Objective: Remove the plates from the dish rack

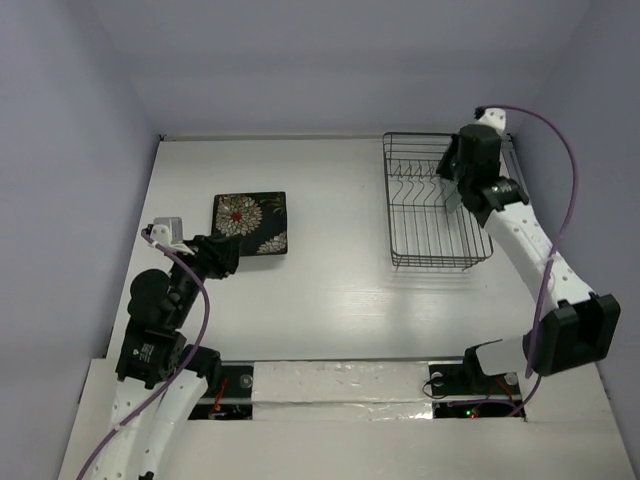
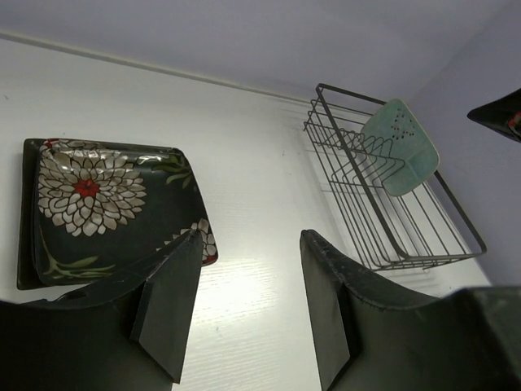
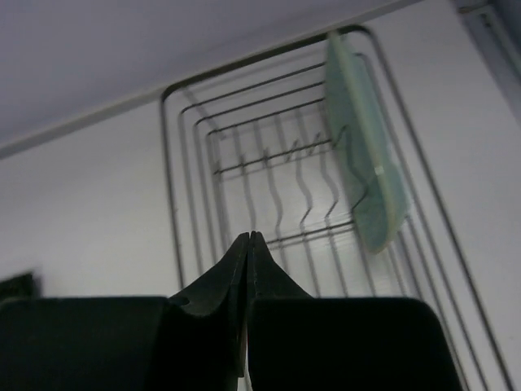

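Observation:
A square black plate with white-gold flowers (image 1: 250, 223) lies flat on the table at the left, and shows in the left wrist view (image 2: 98, 204). A dark plate edge (image 2: 24, 244) shows under it. No teal-centred plate is in view. My left gripper (image 1: 228, 252) is open and empty at that plate's near left corner. The wire dish rack (image 1: 435, 240) stands at the right (image 2: 423, 236). A pale mint-green plate (image 2: 399, 147) stands on edge in it (image 3: 362, 163). My right gripper (image 1: 455, 185) is shut and empty above the rack (image 3: 248, 238), left of the mint plate.
Pale walls close in the table at the back and both sides. The rack sits close to the right wall. A raised ledge (image 1: 340, 380) runs along the near edge between the arm bases.

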Controlling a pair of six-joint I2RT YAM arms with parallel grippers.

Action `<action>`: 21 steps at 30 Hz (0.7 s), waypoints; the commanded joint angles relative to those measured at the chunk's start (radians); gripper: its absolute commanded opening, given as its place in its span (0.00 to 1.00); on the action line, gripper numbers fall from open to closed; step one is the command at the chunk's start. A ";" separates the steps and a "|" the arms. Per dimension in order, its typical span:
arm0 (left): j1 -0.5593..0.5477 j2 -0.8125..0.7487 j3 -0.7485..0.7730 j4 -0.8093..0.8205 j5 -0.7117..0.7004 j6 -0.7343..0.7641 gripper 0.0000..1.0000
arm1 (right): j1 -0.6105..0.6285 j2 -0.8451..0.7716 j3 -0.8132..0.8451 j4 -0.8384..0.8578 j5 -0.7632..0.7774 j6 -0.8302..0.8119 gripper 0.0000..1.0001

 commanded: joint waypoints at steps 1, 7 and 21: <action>-0.007 -0.022 -0.004 0.042 0.034 0.000 0.48 | -0.110 0.105 0.078 -0.030 0.026 -0.016 0.00; -0.041 -0.047 -0.004 0.041 0.036 0.003 0.50 | -0.199 0.262 0.188 -0.027 0.103 -0.056 0.55; -0.100 -0.104 -0.003 0.038 0.031 0.005 0.51 | -0.209 0.583 0.461 -0.274 0.233 -0.174 0.46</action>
